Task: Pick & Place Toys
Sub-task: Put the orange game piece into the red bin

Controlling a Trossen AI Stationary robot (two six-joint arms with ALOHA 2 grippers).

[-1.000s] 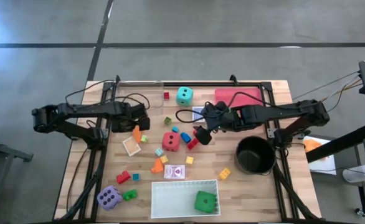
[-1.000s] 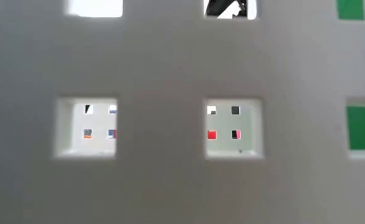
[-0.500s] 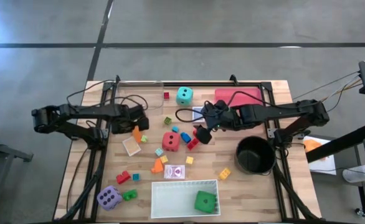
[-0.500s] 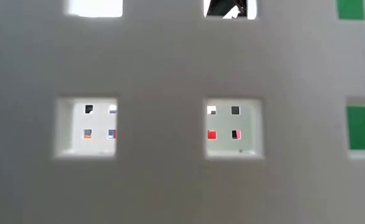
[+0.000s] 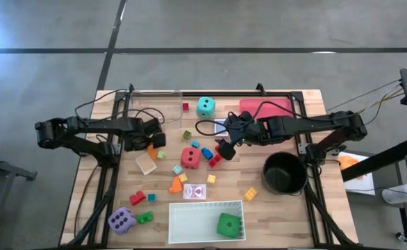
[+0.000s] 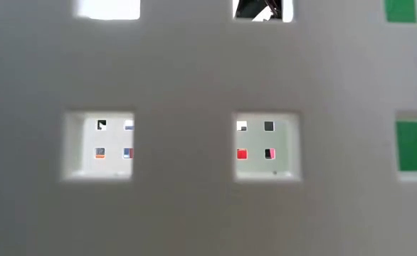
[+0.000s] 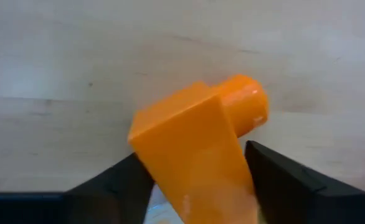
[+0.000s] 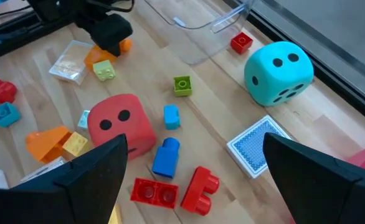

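Observation:
My left gripper is at the table's left middle, closing on an orange block, which also shows in the high view. My right gripper hangs open and empty over the table's middle, beside the red die and several blue and red blocks. The teal die sits at the far middle, the purple die near left, and the green die in the white tray. Small blocks and cards lie scattered. My left gripper has the orange block between its two fingers, one on each of its opposite sides. The fingers come from above, pointing down. The block's round stud sticks out past the fingers. Whether the block is clear of the table, I cannot tell.
A black round pot stands at the right. A pink tray lies far right, a clear tray far left, and a small clear piece near my left gripper. The white tray's holed wall fills the low view.
My left gripper has moved down a little over the orange block, covering more of it. The right arm has kept still.

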